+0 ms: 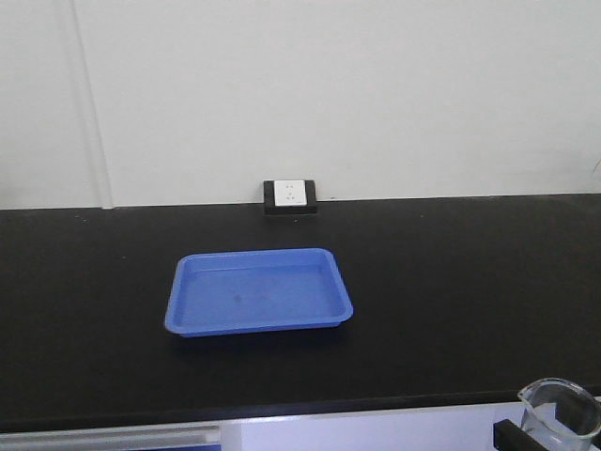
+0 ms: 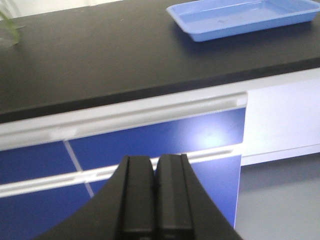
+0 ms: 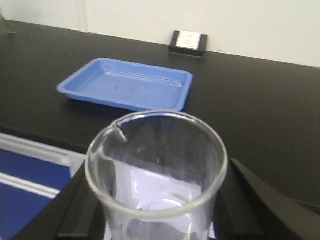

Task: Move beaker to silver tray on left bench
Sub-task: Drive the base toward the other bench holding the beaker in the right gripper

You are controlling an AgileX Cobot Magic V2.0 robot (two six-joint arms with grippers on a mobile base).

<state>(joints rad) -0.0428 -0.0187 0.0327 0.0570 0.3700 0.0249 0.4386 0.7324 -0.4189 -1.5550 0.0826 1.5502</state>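
Note:
The clear glass beaker [image 3: 156, 170] stands upright between the two black fingers of my right gripper [image 3: 160, 202], which is shut on its sides. Its pour spout points to the left. In the front view the beaker [image 1: 562, 409] shows at the bottom right, just in front of the edge of a black-topped bench [image 1: 470, 282]; I cannot tell whether this is the left bench. My left gripper [image 2: 155, 170] is shut with nothing in it, low in front of the bench's blue drawer fronts [image 2: 150, 135]. The silver tray is out of view.
A blue plastic tray [image 1: 258, 291] lies on the black worktop, left of centre. A small black-and-white outlet box [image 1: 290, 198] stands against the white back wall. A bit of green plant [image 2: 7, 30] shows at the far left of the left wrist view.

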